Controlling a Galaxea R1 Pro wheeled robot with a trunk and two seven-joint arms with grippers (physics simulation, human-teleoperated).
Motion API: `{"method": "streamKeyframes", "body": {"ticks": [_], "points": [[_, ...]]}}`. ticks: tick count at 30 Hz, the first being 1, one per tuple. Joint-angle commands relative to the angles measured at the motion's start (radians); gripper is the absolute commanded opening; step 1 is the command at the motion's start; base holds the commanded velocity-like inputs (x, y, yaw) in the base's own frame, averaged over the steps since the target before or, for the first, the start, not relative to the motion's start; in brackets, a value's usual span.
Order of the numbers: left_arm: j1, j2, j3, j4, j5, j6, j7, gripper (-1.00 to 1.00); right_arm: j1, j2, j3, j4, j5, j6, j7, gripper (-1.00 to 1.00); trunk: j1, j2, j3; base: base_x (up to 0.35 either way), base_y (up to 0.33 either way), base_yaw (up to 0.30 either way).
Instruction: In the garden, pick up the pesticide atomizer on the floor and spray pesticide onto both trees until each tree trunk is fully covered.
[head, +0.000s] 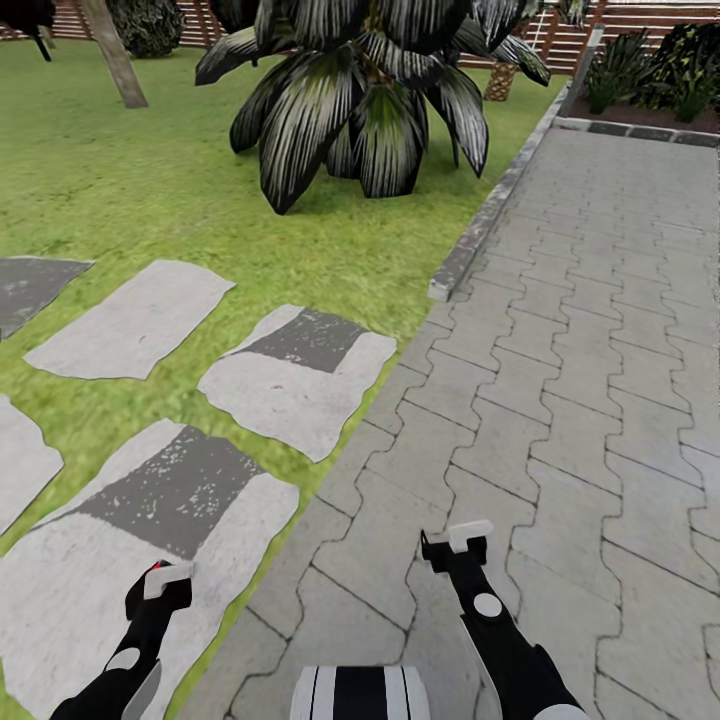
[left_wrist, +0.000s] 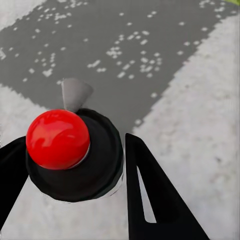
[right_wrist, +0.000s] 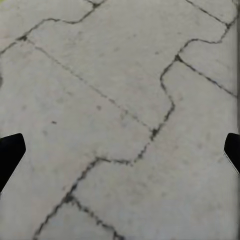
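The left gripper (head: 165, 585) is clamped on the pesticide atomizer (left_wrist: 75, 155) — in the left wrist view the small black bottle with its round red tip sits squeezed between the two black fingers (left_wrist: 150, 195), one on either side and both touching it, with a short grey nozzle sticking out beyond the red cap. From the head view only a sliver of red peeks out beside the white fingertip of that gripper. Below the held bottle lies a pale grey stepping slab (head: 90, 590) crossed by a darker band speckled with white. The right gripper (head: 457, 548) hangs apart from the left one, over the grey interlocking paving (head: 580, 400); its fingers stand spread wide with nothing between them — the right wrist view has the two black tips at opposite edges and bare pavers in the gap. Ahead of both grippers more slabs (head: 300, 375) sit in the grass (head: 120, 180), and a stone kerb (head: 490, 215) edges the paving on the lawn side. Farther ahead of the left gripper stands a short palm (head: 360, 100) with dark striped leaves, and well beyond, off towards the left, a leaning grey-brown tree trunk (head: 115, 55) rises from the lawn before a reddish slatted fence (head: 70, 20).
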Motion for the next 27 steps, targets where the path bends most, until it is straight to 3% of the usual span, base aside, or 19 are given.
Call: {"method": "streamKeyframes", "body": {"ticks": [1, 7, 10, 14, 21, 24, 27], "points": [[0.0, 0.0, -0.001, 0.001, 0.006, -0.003, 0.001, -1.0, 0.0, 0.0, 0.001, 0.001, 0.01, -0.001, -0.007, 1.0, -0.001, 0.0, 0.003, 0.0, 0.0, 0.0], [0.0, 0.003, -0.003, 0.007, 0.006, 0.017, 0.004, -1.0, 0.0, -0.008, -0.004, 0.003, 0.013, -0.037, -0.008, 1.0, -0.003, 0.001, 0.028, 0.0, 0.0, 0.0], [0.0, 0.003, -0.003, 0.013, 0.005, 0.034, 0.004, -1.0, 0.0, -0.028, -0.004, 0.006, 0.013, -0.043, -0.007, 1.0, -0.005, 0.002, 0.043, 0.0, 0.0, 0.0], [0.02, 0.003, -0.003, 0.017, 0.006, 0.068, 0.004, -1.0, 0.051, -0.046, -0.004, 0.034, 0.013, -0.06, -0.008, 1.0, -0.006, 0.003, 0.064, 0.0, 0.0, 0.0], [0.088, 0.001, -0.003, 0.017, 0.006, 0.072, 0.007, -1.0, 0.2, -0.049, -0.005, 0.097, 0.013, -0.266, -0.008, 1.0, -0.01, 0.005, 0.102, 0.0, 0.0, 0.0], [0.113, -0.001, -0.002, 0.017, 0.006, 0.071, 0.009, -1.0, 0.227, -0.053, -0.006, 0.141, 0.012, -0.322, -0.009, 1.0, -0.011, 0.005, 0.118, 0.0, 0.0, 0.0], [0.14, -0.002, -0.002, 0.017, 0.007, 0.07, 0.009, -1.0, 0.237, -0.081, -0.007, 0.23, 0.01, -0.399, -0.01, 1.0, -0.012, 0.006, 0.135, 0.0, 0.0, 0.0]]}}
